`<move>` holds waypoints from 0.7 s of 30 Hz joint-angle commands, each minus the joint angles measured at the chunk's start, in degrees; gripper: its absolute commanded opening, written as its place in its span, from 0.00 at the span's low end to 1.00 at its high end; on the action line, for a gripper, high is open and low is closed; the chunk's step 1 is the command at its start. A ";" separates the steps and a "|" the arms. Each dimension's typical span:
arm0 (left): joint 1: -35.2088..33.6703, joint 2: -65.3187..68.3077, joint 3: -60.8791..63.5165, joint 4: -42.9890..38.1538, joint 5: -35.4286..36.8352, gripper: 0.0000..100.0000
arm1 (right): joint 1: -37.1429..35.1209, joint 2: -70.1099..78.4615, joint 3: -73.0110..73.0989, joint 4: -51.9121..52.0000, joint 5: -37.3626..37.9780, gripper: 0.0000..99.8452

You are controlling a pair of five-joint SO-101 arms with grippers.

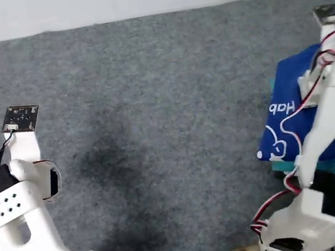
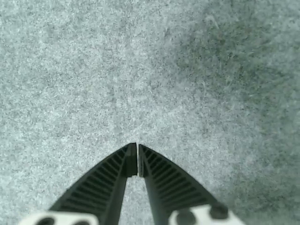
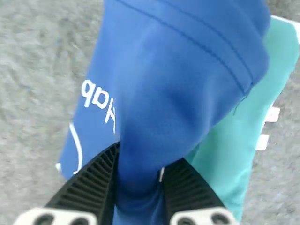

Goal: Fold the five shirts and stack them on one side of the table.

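The right pincer (image 3: 145,157) is clamped on a raised fold of the royal-blue knit shirt with white printed lettering (image 3: 178,70), with fabric bunched between its 2 black ribbed fingers (image 3: 93,183). I judge that the grip serves to place or straighten this shirt on the pile. It lies on a turquoise fabric shirt (image 3: 229,154), and both sit at the right edge of the grey felt-like surface (image 1: 163,100), which fits the task's call for a stack on 1 side. The blue one is askew on the turquoise one, whose cloth shows past it toward the surface's front edge and right edge, so some squaring-up looks due.

The left pincer (image 2: 138,149) hangs over bare grey near the left edge, tips together and holding nothing (parked out of the way, by the look of it).

Counted: 2 shirts in the pile, 1 blue and 1 turquoise. Whether others lie beneath them I cannot tell, and the task names 5. There are 2 arms and 2 pincers, 1 of them loaded.
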 commanded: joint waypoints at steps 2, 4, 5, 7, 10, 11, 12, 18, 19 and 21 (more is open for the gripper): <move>-0.35 -1.85 -0.22 0.53 -0.53 0.02 | 4.09 1.27 -0.62 -3.65 7.38 0.02; -0.35 -1.85 -0.22 0.53 -0.53 0.02 | 5.67 1.63 -0.62 -6.29 8.97 0.03; -0.35 -1.85 -0.22 0.53 -0.53 0.02 | 6.20 1.71 -0.62 -7.16 9.49 0.06; -0.26 -1.85 -0.22 0.53 -0.53 0.02 | 6.90 1.80 -0.62 -7.69 10.20 0.16; -0.26 -1.85 -0.22 0.62 -0.53 0.02 | 7.52 0.75 -1.05 -7.87 9.32 0.27; -0.35 -1.85 -0.22 0.62 -0.53 0.02 | 7.52 0.22 -1.67 -7.69 9.14 0.28; -0.44 -1.85 -0.22 0.62 -0.53 0.02 | 7.43 -0.57 -2.02 -7.60 9.14 0.28; -0.26 -1.85 -0.22 1.32 -0.53 0.02 | 6.81 -6.90 -2.29 -7.25 9.05 0.28; -0.26 -1.85 -0.22 1.32 -0.53 0.02 | 6.73 -7.69 -2.20 -6.11 8.97 0.27; -0.26 -1.85 -0.22 1.32 -0.53 0.02 | 5.93 -8.66 -2.20 -3.74 8.97 0.22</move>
